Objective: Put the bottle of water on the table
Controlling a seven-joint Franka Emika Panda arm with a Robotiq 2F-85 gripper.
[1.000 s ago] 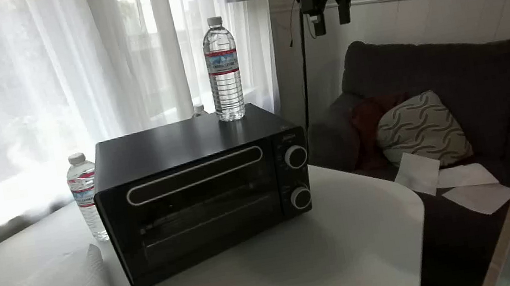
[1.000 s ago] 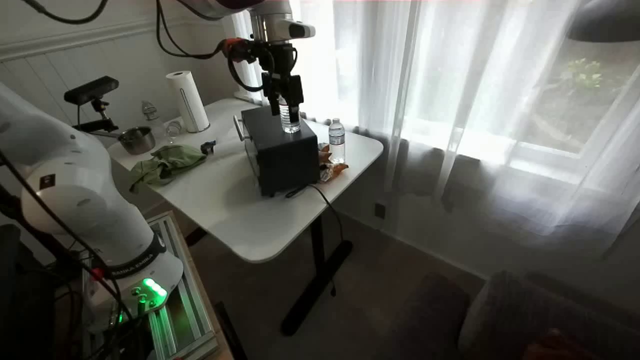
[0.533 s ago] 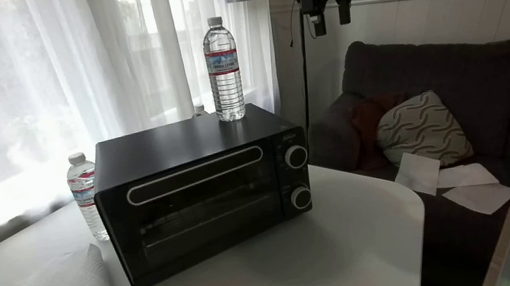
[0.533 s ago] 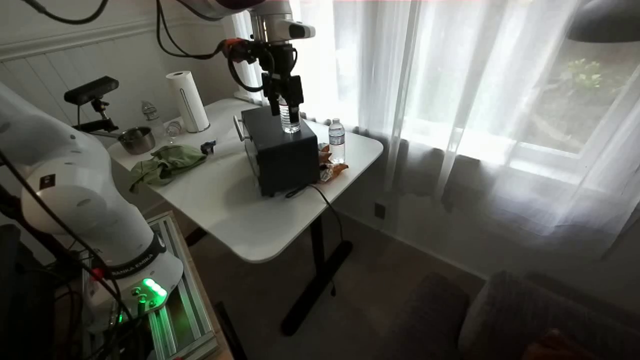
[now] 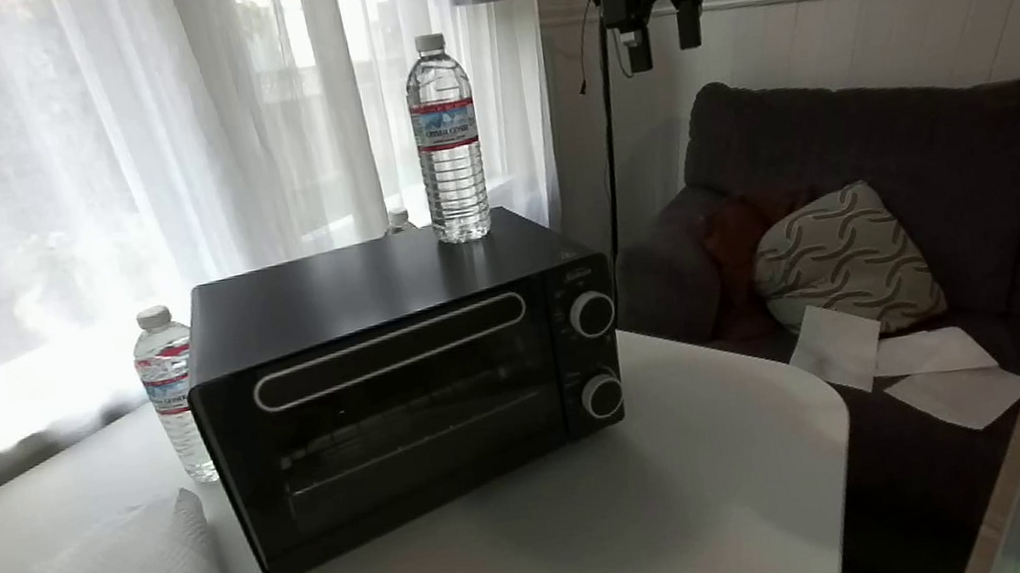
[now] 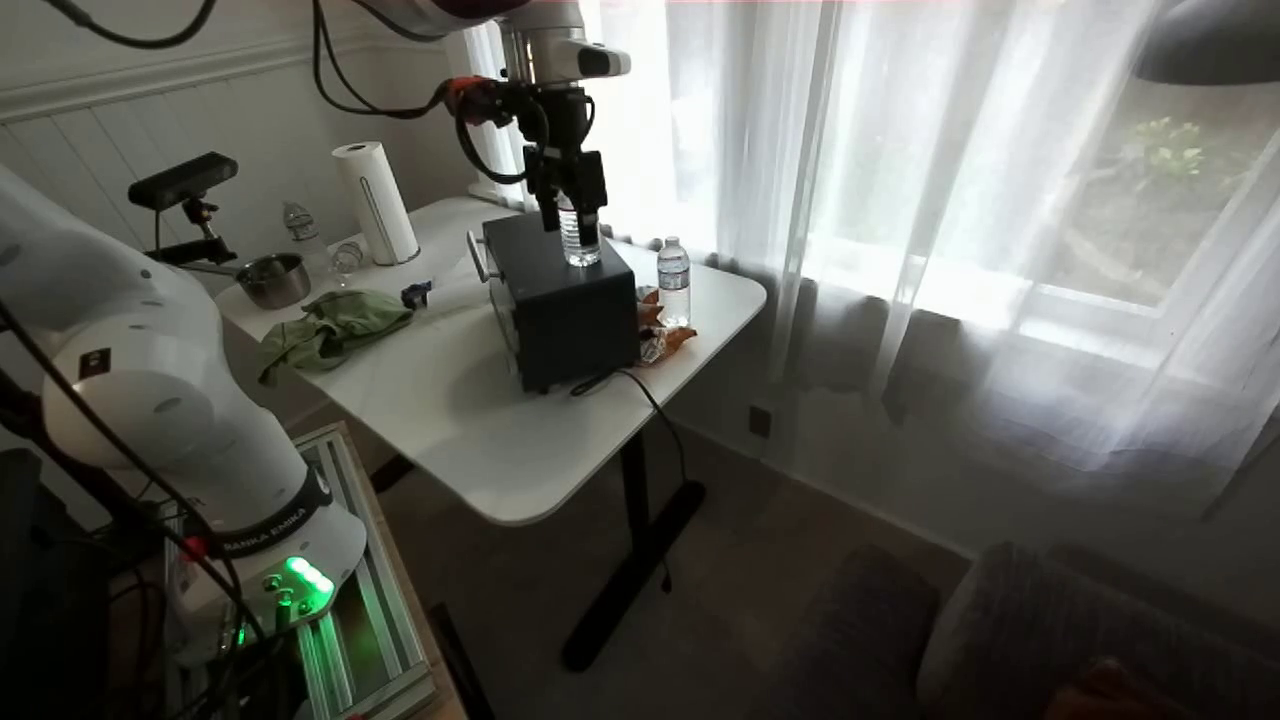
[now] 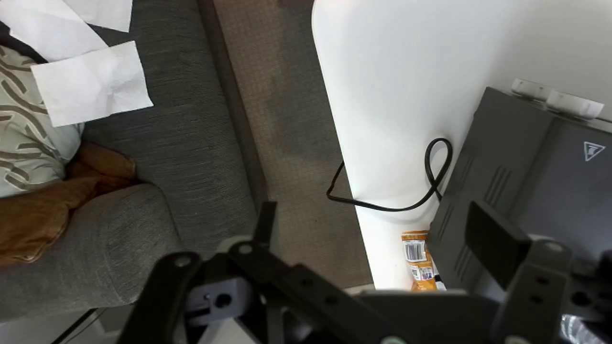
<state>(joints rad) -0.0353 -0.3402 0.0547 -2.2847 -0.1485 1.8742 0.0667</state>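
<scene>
Sheer white curtains (image 5: pixel 242 114) hang behind a smooth white table with a rounded edge (image 5: pixel 699 470), which bears a black, box-shaped toaster oven (image 5: pixel 407 408). A tall, clear, ribbed plastic bottle of water with a white cap (image 5: pixel 454 184) stands upright on the oven's top, toward the rear, near the end with the round, pale-rimmed knobs (image 5: pixel 592 314). Past that same end and higher than the oven hangs the black two-fingered gripper (image 5: pixel 666 51), its jaws apart with nothing between them, clear of the bottle. Over the last second nothing has visibly moved, so I judge that grasping the bottle and bringing it down both lie ahead. Its red-edged label (image 5: pixel 444 124) seems to read "Crystal Geyser"; a similarly labelled second bottle (image 5: pixel 174 407) stands on the table just beside the oven's other end. Small lettering above the knobs looks like "Sunbeam". Well apart from the oven, the white robot base (image 6: pixel 255 568) reads "FRANKA EMIKA".
</scene>
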